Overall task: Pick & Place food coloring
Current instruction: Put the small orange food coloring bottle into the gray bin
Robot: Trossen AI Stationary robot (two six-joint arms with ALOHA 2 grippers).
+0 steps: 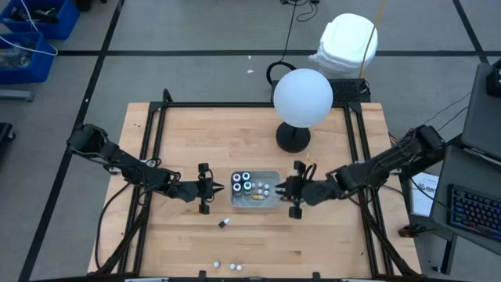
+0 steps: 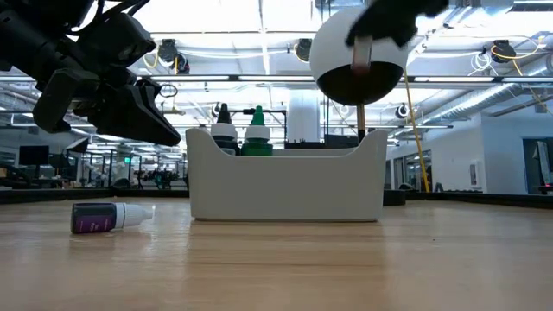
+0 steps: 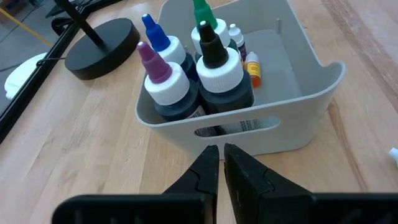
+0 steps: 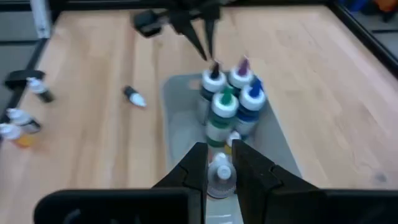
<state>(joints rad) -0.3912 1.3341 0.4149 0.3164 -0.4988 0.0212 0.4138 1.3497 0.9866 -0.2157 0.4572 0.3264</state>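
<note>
A grey bin (image 1: 275, 175) stands mid-table. At its left end stand several larger dark bottles (image 3: 199, 81) with white caps and purple, blue, green and black tips. Tiny bottles (image 3: 251, 66) lie on its floor. One tiny purple bottle (image 1: 224, 223) lies on its side on the wood near the bin, also in the low view (image 2: 108, 216). More tiny bottles (image 1: 233, 266) lie at the table's near edge. My left gripper (image 3: 221, 150) is shut, just outside the bin's left wall (image 3: 273, 127). My right gripper (image 4: 221, 152) is over the bin's right end, shut on a tiny whitish bottle. My right gripper pinches a tiny bottle with a whitish cap (image 4: 221, 176) between its two fingers, one on each side of it. The fingers (image 4: 200, 155) come from the table's right, slanting down over the bin's right end. The bottle is lifted clear of the bin's floor.
A black lamp base (image 1: 293, 138) with a white globe (image 1: 303, 97) stands on the far side of the bin, close to my right arm. Black rails (image 1: 235, 104) frame the table. Bare wood lies near and left of the bin.
</note>
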